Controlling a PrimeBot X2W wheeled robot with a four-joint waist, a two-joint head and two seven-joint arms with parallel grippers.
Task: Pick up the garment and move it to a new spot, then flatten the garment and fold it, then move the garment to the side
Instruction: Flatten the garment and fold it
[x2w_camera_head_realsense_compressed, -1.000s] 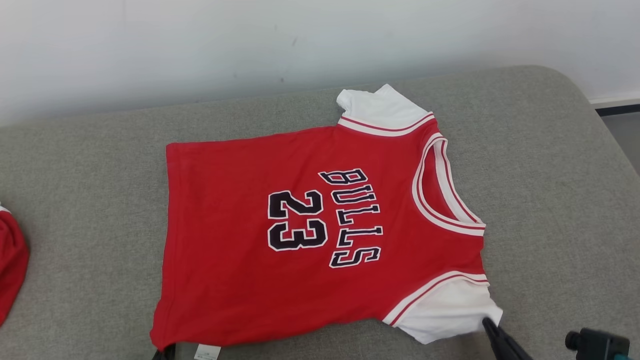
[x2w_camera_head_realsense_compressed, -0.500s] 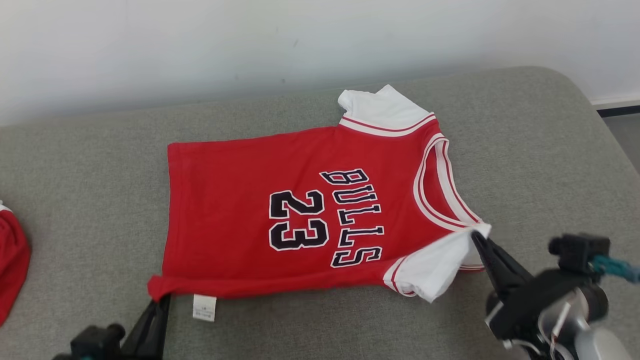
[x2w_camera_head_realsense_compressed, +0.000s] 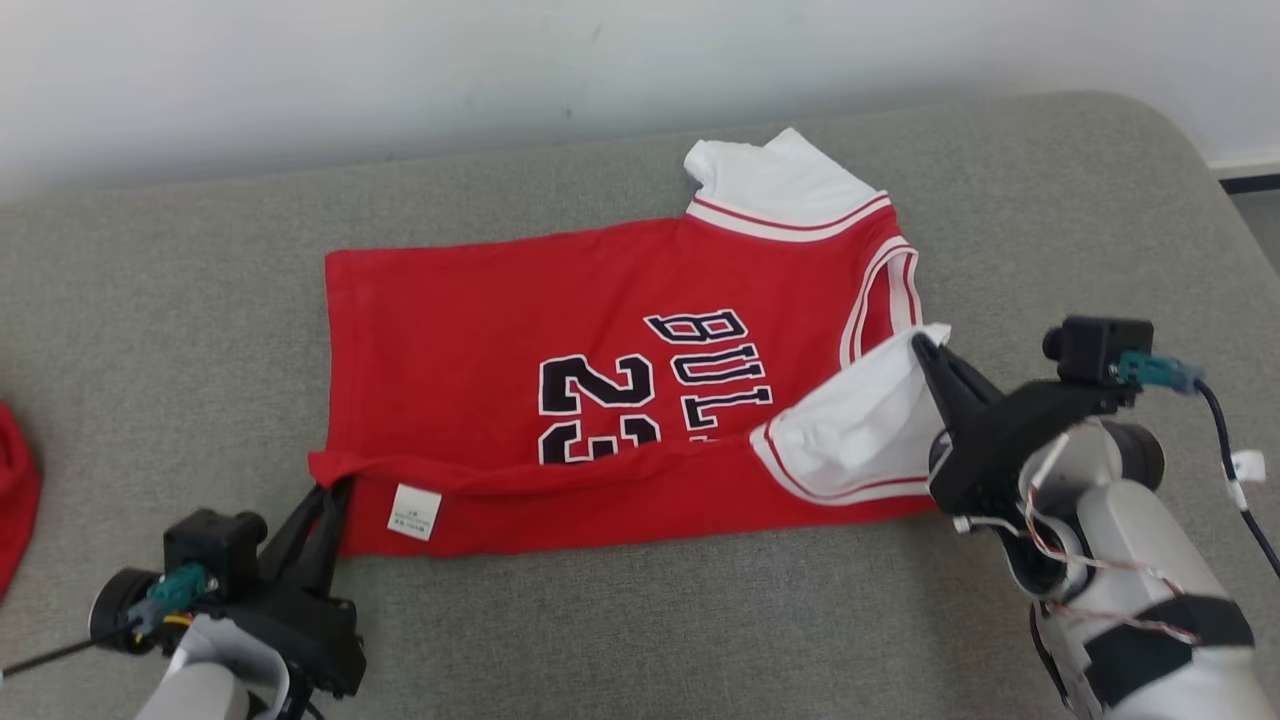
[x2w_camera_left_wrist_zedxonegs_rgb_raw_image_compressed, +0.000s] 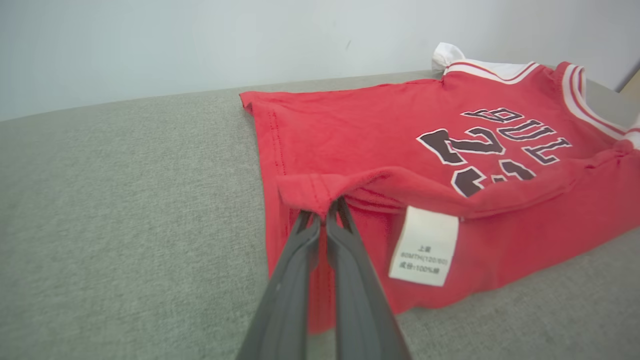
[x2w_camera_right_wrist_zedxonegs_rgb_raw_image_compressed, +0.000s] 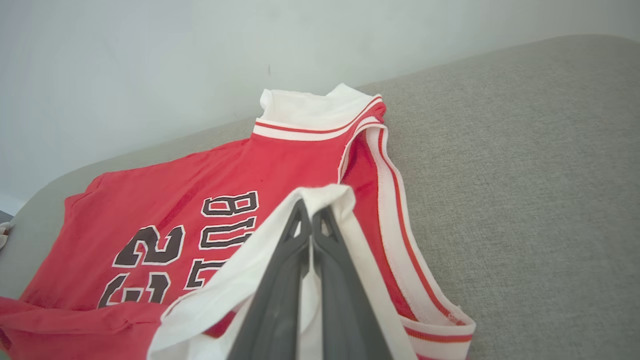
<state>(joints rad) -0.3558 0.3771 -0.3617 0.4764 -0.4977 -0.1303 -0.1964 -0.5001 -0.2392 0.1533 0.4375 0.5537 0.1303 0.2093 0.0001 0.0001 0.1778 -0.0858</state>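
Left gripper (x2w_camera_head_realsense_compressed: 325, 492) pinching jersey (x2w_camera_head_realsense_compressed: 480, 330) hem corner (x2w_camera_left_wrist_zedxonegs_rgb_raw_image_compressed: 310, 192), right gripper (x2w_camera_head_realsense_compressed: 920, 345) pinching white sleeve (x2w_camera_head_realsense_compressed: 850, 430); carry both level, fold line straight.

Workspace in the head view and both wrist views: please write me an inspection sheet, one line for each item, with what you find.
Surface: grey padded surface, bare fabric around the work.
Job's things: red jersey lies print up; its near edge is raised and folded toward the print, with the care label exposed.
Clutter: another red cloth at the left edge of the head view.
Grippers: left gripper shut on the jersey's hem corner; right gripper shut on the white sleeve.
Cables: black cable by the right wrist, apart from the jersey.
Surroundings: pale wall behind the surface.
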